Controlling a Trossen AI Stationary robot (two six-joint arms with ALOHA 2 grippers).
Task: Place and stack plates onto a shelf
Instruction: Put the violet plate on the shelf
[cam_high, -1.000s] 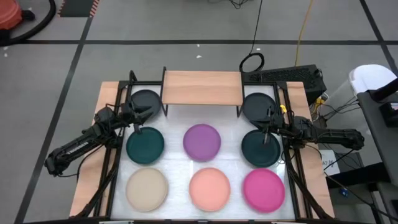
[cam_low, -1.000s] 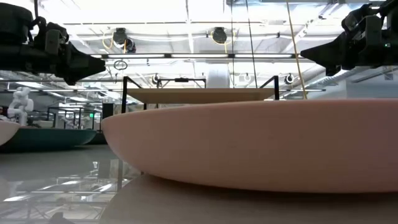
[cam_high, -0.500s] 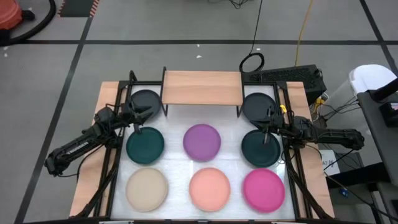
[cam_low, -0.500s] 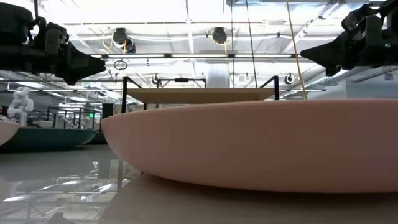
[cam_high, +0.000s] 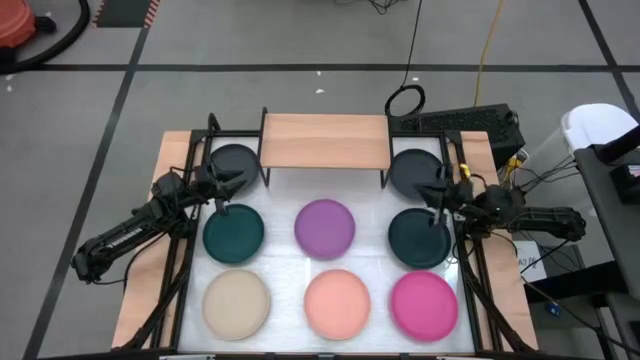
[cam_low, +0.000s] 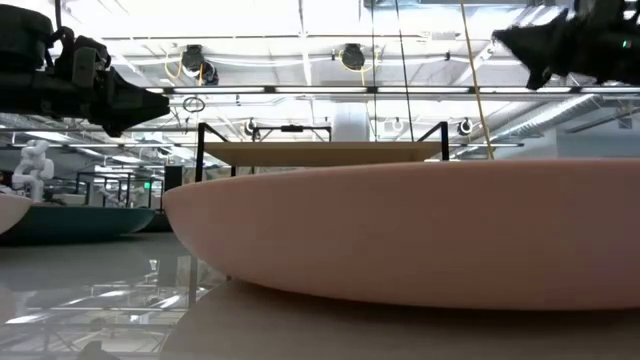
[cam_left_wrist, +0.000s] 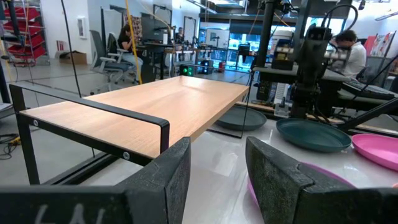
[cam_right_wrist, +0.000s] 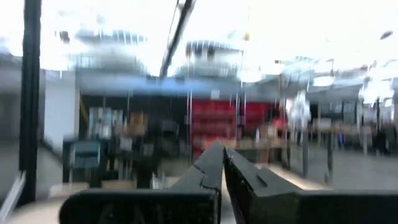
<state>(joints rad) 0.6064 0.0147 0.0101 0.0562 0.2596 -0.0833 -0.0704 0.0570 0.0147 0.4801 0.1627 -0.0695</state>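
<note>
Looking straight down, I read the table as a clock. Nearest me, the beige plate (cam_high: 236, 303) at seven, salmon plate (cam_high: 337, 303) at six and magenta plate (cam_high: 424, 303) at five sit untouched. The purple plate (cam_high: 325, 227) lies at centre, flanked by two teal plates (cam_high: 234, 232). My left gripper (cam_high: 236, 184) hovers at nine, jaws apart and empty, likely staged for the nearby grey plate (cam_high: 234, 160). My right gripper (cam_high: 436, 197) at three is pinched closed, holding nothing. Farthest, at twelve, the shelf (cam_high: 324, 141) carries no plates.
</note>
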